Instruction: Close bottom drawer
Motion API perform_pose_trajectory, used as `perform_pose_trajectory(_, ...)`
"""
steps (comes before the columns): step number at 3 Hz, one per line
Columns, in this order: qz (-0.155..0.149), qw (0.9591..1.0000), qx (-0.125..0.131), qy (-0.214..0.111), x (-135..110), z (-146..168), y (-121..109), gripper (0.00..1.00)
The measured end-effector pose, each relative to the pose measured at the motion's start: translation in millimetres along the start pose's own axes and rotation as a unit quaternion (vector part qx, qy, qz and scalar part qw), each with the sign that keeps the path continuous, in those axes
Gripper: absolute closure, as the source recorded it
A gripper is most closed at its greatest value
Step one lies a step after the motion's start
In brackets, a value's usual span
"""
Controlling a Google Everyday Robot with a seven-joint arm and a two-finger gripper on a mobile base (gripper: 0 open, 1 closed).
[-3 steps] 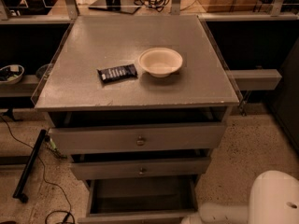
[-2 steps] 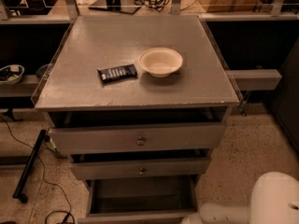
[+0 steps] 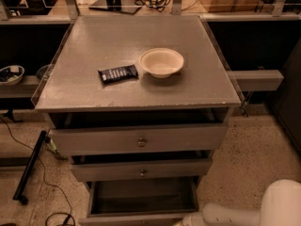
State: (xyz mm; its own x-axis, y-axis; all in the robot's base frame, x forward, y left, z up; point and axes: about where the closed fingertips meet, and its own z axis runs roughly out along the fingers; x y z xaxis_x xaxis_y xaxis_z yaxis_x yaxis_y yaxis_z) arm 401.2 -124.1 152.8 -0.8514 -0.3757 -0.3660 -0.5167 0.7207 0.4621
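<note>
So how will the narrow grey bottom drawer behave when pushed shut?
The grey bottom drawer looks rigid and empty, so it probably slides lightly. Pulled far out, an off-centre push might skew it; the gripper sits near its front's right end.

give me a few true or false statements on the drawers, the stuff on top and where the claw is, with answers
1. The bottom drawer is pulled out, its inside showing. True.
2. The bowl sits inside the top drawer. False: it stands on the cabinet top.
3. A dark bar lies beside the bowl, on its left in the picture. True.
4. The claw is gripping the bowl. False: the claw is at the picture's bottom edge; the white arm shows, at the lower right, reaching toward the bottom drawer's front.
</note>
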Motion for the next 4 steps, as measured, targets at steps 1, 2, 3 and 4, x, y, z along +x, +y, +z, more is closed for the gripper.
perform_pose_trajectory(1, 0.000, 1.0000, 0.000, 0.000, 2, 0, 1, 1.00)
perform_pose_trajectory(2, -0.004, 1.0000, 0.001, -0.008, -5, -2, 2, 1.00)
perform_pose_trajectory(3, -0.006, 0.9999, -0.001, -0.014, -11, -1, 2, 1.00)
perform_pose_trajectory(4, -0.011, 0.9997, -0.005, -0.021, -21, 1, 5, 1.00)
